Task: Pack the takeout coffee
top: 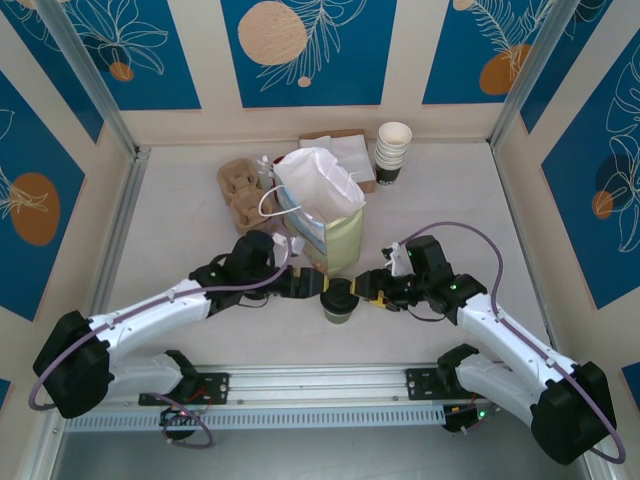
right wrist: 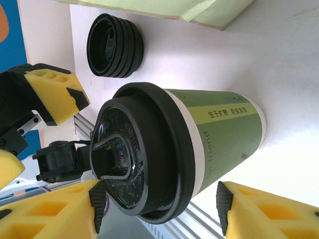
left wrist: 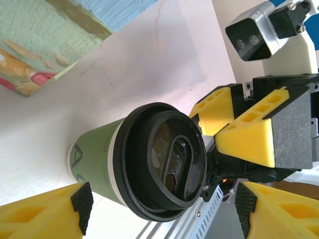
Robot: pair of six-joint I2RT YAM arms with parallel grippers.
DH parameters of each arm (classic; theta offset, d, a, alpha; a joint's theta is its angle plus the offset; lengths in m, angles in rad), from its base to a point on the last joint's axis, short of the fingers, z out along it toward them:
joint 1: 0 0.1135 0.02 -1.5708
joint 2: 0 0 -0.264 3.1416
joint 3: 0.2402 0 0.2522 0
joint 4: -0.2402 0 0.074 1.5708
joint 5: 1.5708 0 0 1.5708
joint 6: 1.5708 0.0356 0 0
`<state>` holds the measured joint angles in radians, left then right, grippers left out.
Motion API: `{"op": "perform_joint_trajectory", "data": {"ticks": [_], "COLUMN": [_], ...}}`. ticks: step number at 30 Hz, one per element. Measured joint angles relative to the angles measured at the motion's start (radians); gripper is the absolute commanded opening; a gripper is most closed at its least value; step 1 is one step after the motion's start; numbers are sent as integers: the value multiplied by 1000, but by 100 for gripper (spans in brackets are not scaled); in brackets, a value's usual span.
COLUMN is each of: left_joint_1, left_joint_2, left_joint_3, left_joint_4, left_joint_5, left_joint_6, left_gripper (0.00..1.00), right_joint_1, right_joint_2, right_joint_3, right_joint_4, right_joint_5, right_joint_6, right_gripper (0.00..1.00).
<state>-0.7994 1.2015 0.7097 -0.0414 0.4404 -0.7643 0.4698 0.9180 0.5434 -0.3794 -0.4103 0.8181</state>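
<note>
Takeout coffee (top: 340,300) is standing upright on the table (top: 460,200), just in front of the paper bag (top: 322,215) and directly between your two arms. You are looking at an olive-green paper cup with a black plastic lid (left wrist: 159,159) pressed on.

Your left gripper (top: 308,285) is sitting just beside the cup with its jaws spread wide. In its wrist view, one pad is lying close to the cup's wall and the other is standing clear of the lid. Your right gripper (top: 368,290) is facing the cup from the other side, jaws likewise parted and pinching nothing. One of its pads is sitting so near the lid's rim that I cannot tell whether it is touching. A stack of spare lids (right wrist: 115,46) is lying near the cup by the foot of the bag, so you are working in a tight spot.

I am judging the cup to be light, yet you should be treating it as filled. The paper walls are likely going to buckle under a hard squeeze. The lid is looking slick and may pop off if you are lifting by it. You are better off taking the cup by its sides, high up just under the lid where the rim is stiffening the wall. Be closing gently and keeping it upright on the way into the bag.
</note>
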Motion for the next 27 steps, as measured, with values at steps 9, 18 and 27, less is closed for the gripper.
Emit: {"op": "perform_joint_trajectory", "data": {"ticks": [9, 18, 27], "left_joint_1": [-53, -71, -72], "left_joint_2": [68, 121, 121], "left_joint_3": [0, -3, -11], "left_joint_4": [1, 26, 37], "left_joint_5": [-61, -84, -91], "left_joint_6": [6, -13, -14], "left_gripper": [76, 76, 75], "right_joint_1": [5, 6, 8], "right_joint_2": [0, 1, 2], "right_joint_3": [0, -5, -21], "right_joint_4": [10, 11, -11], "right_joint_5": [0, 19, 49], "right_joint_6": [0, -16, -46], "right_gripper": [62, 55, 54]}}
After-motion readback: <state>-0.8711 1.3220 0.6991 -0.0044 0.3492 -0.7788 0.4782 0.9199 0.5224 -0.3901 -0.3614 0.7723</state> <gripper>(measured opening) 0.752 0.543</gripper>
